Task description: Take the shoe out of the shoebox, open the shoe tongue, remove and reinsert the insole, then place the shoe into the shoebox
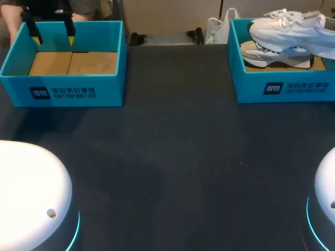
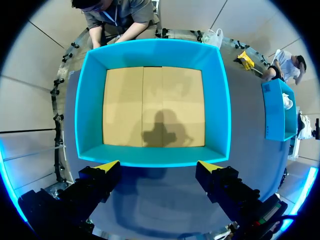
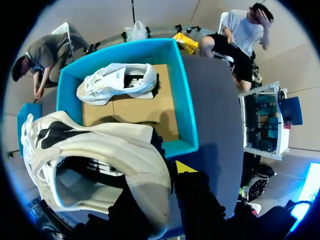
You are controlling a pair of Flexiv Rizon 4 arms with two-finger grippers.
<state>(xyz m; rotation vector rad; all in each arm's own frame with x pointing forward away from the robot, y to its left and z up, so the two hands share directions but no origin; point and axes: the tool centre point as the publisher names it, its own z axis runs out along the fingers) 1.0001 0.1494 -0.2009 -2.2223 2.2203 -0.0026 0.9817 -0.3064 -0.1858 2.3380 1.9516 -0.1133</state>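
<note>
Gripping white shoe point(image 3: 100, 145) by heel, R pincer point(image 3: 161, 186) above shoebox point(image 1: 251, 90) w/ dark printed label point(image 1: 298, 88); L pincer point(image 2: 158, 165) released.

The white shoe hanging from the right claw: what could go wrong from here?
1. The right claw seems to pinch the shoe only at its heel rim, one finger hidden inside; it could slip and drop.
2. A second shoe lies in the box below; a fall or low swing could knock it.
3. The left claw hovers open over the empty box, far off, so it likely cannot help steady the shoe.
</note>
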